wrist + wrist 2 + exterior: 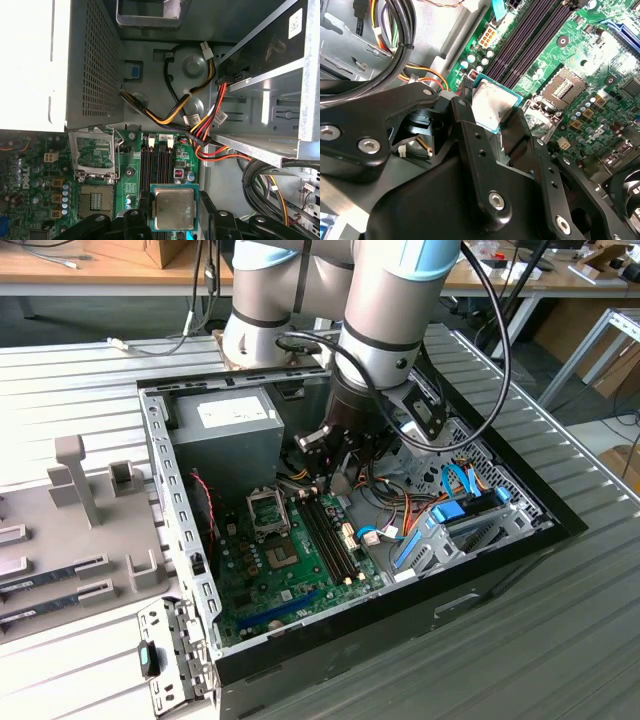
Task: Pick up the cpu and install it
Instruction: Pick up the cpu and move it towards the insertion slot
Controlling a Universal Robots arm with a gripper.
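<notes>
Over an open computer case (160, 455) at the centre of the exterior view, the robot arm (385, 310) poises its gripper (338, 478) above the green motherboard (290, 580). The fingers are clamped on two opposite edges of the cpu (174, 208), which hangs over the memory slots (156, 165) with its metal top facing the wrist cameras. The open socket (96, 201) lies apart from the square chip, beyond the slots toward the exterior view's left, with edges roughly parallel to the chip's. The chip's underside and corner marks are hidden, and the black fingers mask most of it in the exterior view.
</notes>
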